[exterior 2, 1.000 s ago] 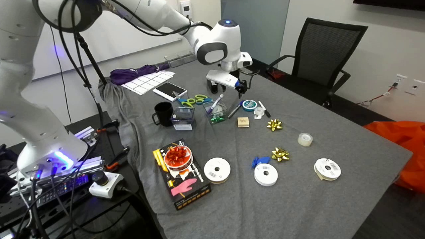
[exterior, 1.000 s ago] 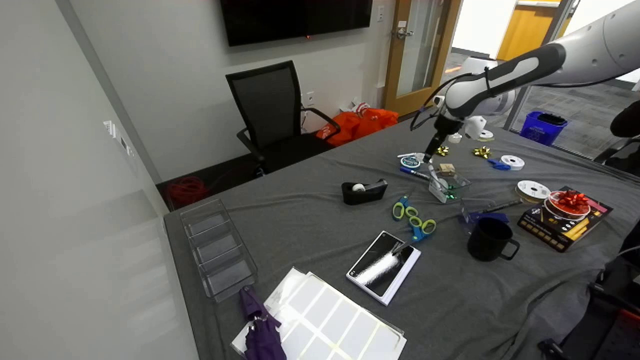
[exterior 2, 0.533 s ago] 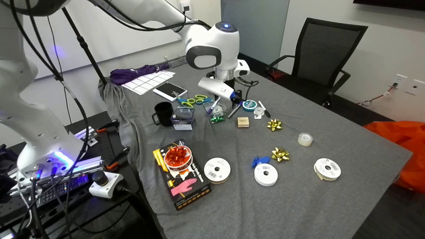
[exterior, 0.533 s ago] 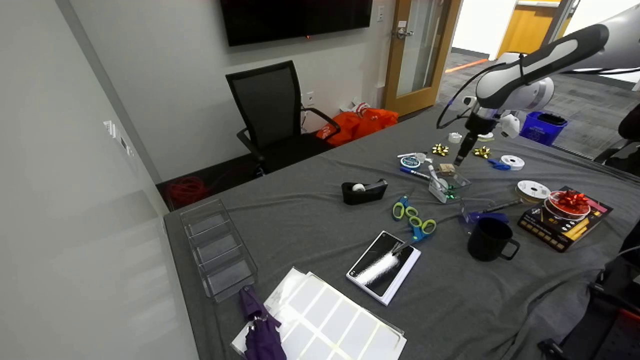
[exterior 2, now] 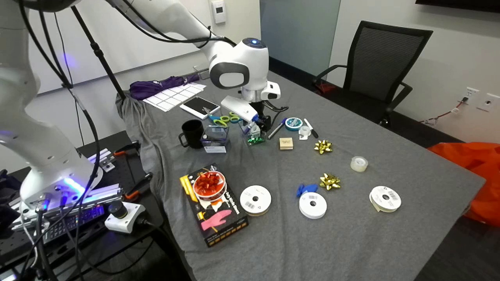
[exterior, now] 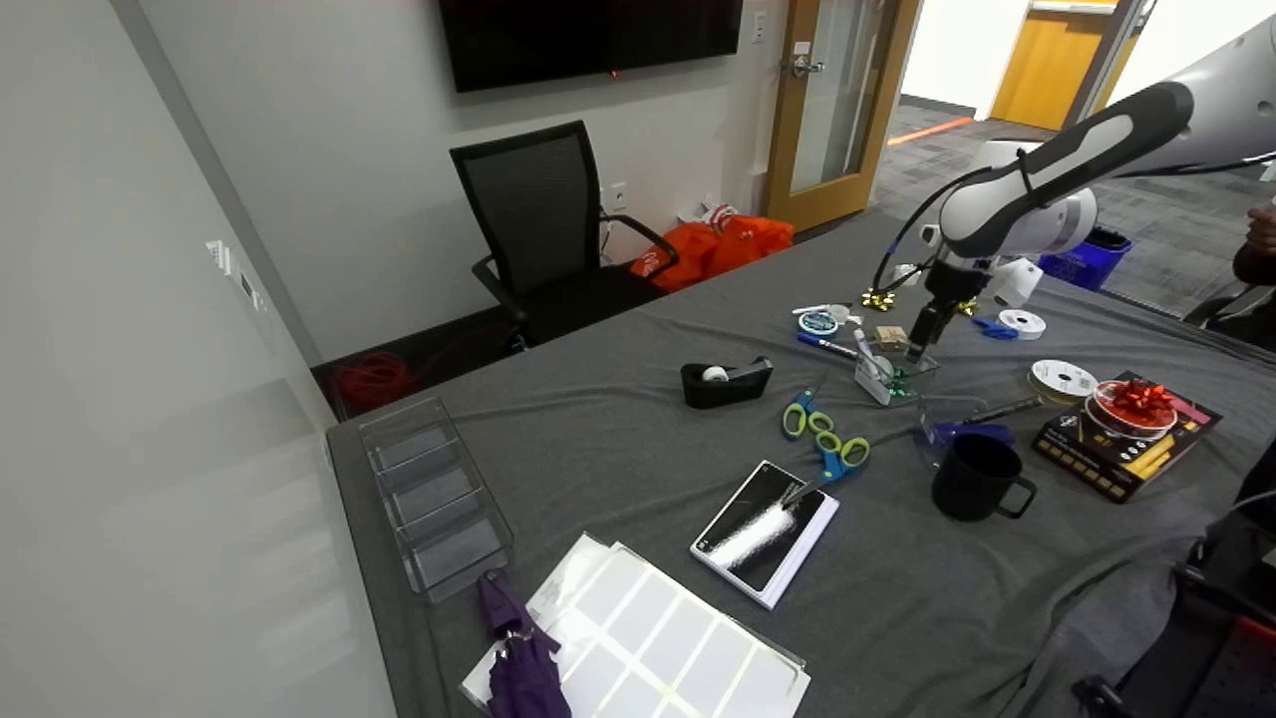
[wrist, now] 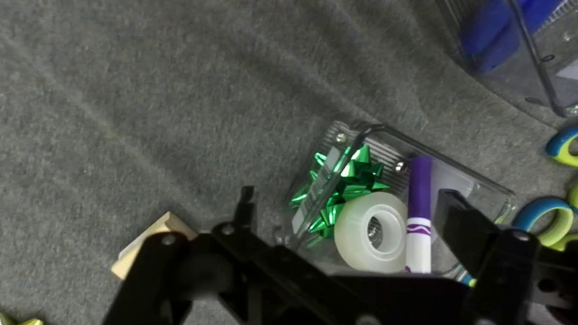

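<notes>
Well in from the edges of the worktop (exterior 2: 351,242), your pincer (wrist: 345,195) stands spread above the clear bin (wrist: 314,193), probably light, stiff and slick, best taken by its rim (wrist: 451,160).

In the wrist view, the gripper (wrist: 348,201) hides parts of the wooden block (wrist: 161,225) and clear tray (wrist: 451,165); a second tray (wrist: 532,49) runs off the upper right, a gold bow (wrist: 31,322) off the lower left. In an exterior view, the bottom edge cuts the umbrella (exterior: 528,673).

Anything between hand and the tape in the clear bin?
Nothing visible covers the tape. In the wrist view, the bin's wall separates it from one finger of the open hand, the purple marker from the other.
</notes>
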`<move>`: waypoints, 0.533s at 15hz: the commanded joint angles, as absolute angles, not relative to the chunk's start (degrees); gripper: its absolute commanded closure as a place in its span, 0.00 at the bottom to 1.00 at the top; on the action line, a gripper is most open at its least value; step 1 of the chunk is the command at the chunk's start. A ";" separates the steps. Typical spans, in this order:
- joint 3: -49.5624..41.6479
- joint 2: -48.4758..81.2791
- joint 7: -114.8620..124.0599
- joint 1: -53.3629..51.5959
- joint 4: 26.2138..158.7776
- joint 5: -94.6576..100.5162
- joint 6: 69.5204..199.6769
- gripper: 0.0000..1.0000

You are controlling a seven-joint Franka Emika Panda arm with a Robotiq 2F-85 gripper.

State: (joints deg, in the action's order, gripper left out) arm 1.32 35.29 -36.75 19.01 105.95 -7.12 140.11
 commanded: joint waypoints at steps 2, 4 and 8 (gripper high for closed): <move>0.36 35.68 -29.35 15.98 108.29 -5.18 143.65 0.33; 0.56 35.72 -27.64 15.86 108.32 -4.55 143.46 0.49; 0.46 35.53 -26.70 16.21 108.22 -3.65 142.74 0.77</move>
